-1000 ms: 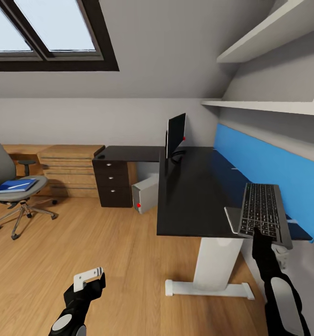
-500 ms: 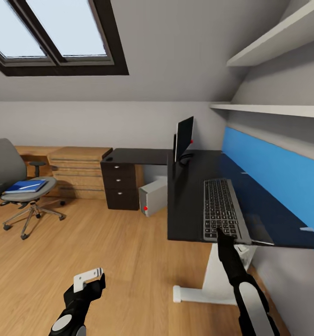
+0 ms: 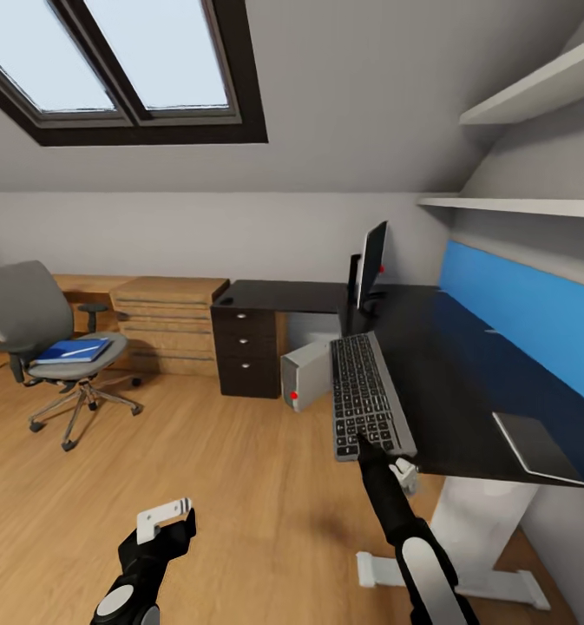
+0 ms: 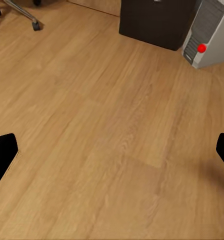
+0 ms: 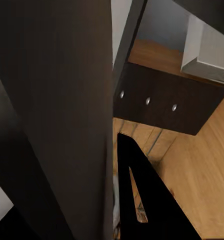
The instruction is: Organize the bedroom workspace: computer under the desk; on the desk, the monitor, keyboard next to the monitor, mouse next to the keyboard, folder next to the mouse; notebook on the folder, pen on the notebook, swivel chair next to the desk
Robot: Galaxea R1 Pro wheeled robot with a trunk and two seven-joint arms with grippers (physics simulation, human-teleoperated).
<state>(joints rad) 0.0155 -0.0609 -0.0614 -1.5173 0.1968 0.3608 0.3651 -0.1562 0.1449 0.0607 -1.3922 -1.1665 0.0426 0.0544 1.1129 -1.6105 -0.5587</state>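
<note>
Keyboard [image 3: 367, 396] clamped in right pincer [image 3: 359, 437] at desk [image 3: 465, 382] edge, left pincer [image 3: 166, 518] spread wide, no legible writing

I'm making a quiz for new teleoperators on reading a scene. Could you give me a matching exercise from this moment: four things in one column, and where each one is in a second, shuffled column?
Things:
1. keyboard
2. folder
3. computer
4. monitor

Places:
A. on the floor, under the desk
B. on the seat of the chair
C. upright on the desk, at its far end
D. held by the right hand, at the desk's near edge

Pairs: 1-D, 2-B, 3-A, 4-C
</note>
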